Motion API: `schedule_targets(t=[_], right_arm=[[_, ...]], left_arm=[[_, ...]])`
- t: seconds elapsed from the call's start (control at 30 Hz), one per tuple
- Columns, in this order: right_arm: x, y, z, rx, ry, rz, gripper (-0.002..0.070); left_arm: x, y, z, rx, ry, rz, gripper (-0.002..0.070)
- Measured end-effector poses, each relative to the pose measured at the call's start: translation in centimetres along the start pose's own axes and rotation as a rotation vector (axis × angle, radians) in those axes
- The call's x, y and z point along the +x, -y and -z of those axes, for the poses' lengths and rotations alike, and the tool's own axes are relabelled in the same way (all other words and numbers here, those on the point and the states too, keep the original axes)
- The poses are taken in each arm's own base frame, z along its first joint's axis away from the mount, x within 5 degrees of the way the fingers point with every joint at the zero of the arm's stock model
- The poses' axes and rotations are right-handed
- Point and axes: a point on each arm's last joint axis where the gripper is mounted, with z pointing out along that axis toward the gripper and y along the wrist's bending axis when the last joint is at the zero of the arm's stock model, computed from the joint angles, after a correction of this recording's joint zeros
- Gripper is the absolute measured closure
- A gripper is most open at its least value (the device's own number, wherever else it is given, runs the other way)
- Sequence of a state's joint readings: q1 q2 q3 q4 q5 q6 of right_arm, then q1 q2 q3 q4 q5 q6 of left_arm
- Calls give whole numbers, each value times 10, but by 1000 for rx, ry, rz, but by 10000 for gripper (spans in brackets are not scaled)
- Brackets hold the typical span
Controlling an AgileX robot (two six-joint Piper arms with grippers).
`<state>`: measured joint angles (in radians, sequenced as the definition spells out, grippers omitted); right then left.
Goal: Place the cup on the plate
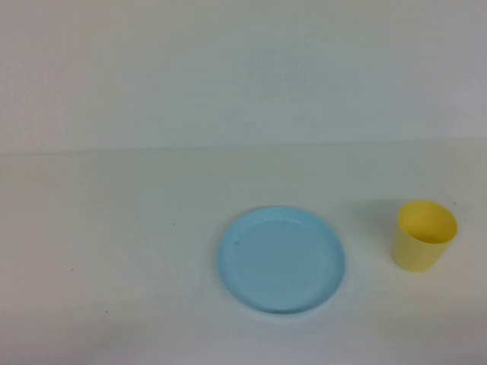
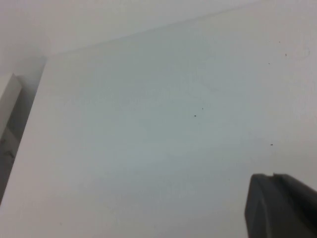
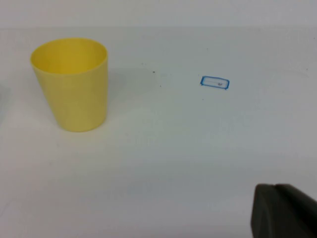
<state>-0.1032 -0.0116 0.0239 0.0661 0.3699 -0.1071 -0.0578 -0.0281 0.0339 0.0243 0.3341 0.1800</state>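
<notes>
The white worktop is bare on its left side. The left hand appears only as a dark tip at the corner of the left wrist view, hanging over that empty stretch with its fingers together and nothing in them; neither the cup nor the plate shows from there.

Near the middle lies the round light blue plastic plate with a shallow raised rim, flat and unloaded. To its right, apart from the rim with a strip of worktop between them, stands the small plain yellow plastic cup, upright, mouth up, its long axis vertical and its wall tapering toward the base.

The right hand shows as a dark tip in the right wrist view, fingers together and holding nothing, with the cup ahead of it and off to one side. A small blue-edged label lies on the worktop beyond.

The cup stands on the right arm's side, so that arm is probably the nearer one; it would need to spread its fingers and approach the cup's side wall.
</notes>
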Motion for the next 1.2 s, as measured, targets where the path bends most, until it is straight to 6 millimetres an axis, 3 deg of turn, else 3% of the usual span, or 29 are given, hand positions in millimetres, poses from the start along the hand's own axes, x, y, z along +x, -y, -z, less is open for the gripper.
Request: schedule_targets(t=[0.03, 0.3, 0.33, 0.4, 0.63, 0.83, 0.9, 0.93, 1.0, 1.07, 1.13, 1.2], right_arm=[[0, 0, 0, 0, 0, 0, 675], [0, 0, 0, 0, 0, 0, 675], [0, 0, 0, 0, 0, 0, 675], [0, 0, 0, 0, 0, 0, 675], [0, 0, 0, 0, 0, 0, 675], [0, 0, 0, 0, 0, 0, 675], [0, 0, 0, 0, 0, 0, 676], [0, 0, 0, 0, 0, 0, 676], [0, 0, 0, 0, 0, 0, 676], [0, 0, 0, 0, 0, 0, 676], [0, 0, 0, 0, 0, 0, 676], [0, 0, 0, 0, 0, 0, 676]], left_arm=[[-8, -2, 2, 0, -6, -1, 675], [-8, -2, 2, -7, -7, -18, 675], [-1, 1, -2, 11, -4, 28, 674], [-11, 0, 2, 15, 24, 50, 675], [-29, 3, 4, 98, 205, 452, 675], [-29, 4, 5, 118, 204, 515, 675], [-24, 6, 2, 165, 212, 819, 674], [-33, 4, 6, 171, 231, 774, 675], [-38, 3, 7, 230, 259, 1104, 675], [-41, -2, 8, 237, 309, 1305, 675], [-42, -4, 9, 216, 336, 1282, 675], [-58, -3, 16, 258, 357, 1174, 675]])
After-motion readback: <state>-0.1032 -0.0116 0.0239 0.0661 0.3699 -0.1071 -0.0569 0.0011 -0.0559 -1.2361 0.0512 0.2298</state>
